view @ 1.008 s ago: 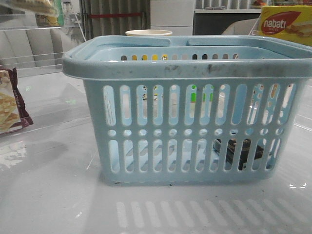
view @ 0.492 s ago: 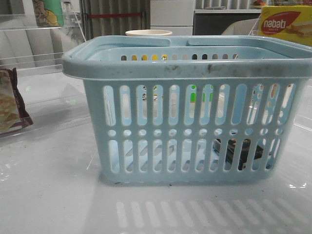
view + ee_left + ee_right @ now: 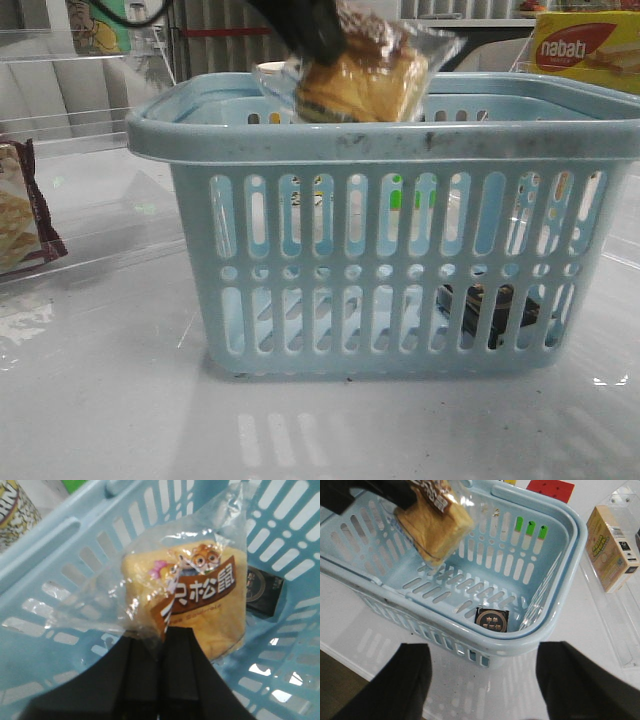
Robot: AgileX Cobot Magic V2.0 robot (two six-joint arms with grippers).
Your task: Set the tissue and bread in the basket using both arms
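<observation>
The small, flat tissue pack in its dark wrapper (image 3: 492,619) is already lying on the floor of the large light-blue slotted plastic basket (image 3: 390,140), near one corner, so half the task looks done. The left gripper (image 3: 161,641) is holding the clear plastic packet of golden-tan bread (image 3: 192,597) by its wrapper edge, jaws pinched together on it, hanging it just above the basket's open top. Releasing it inside is what is left. The right gripper (image 3: 482,680) is hovering near the basket over the white surface (image 3: 110,400), jaws spread wide and apparently empty.
</observation>
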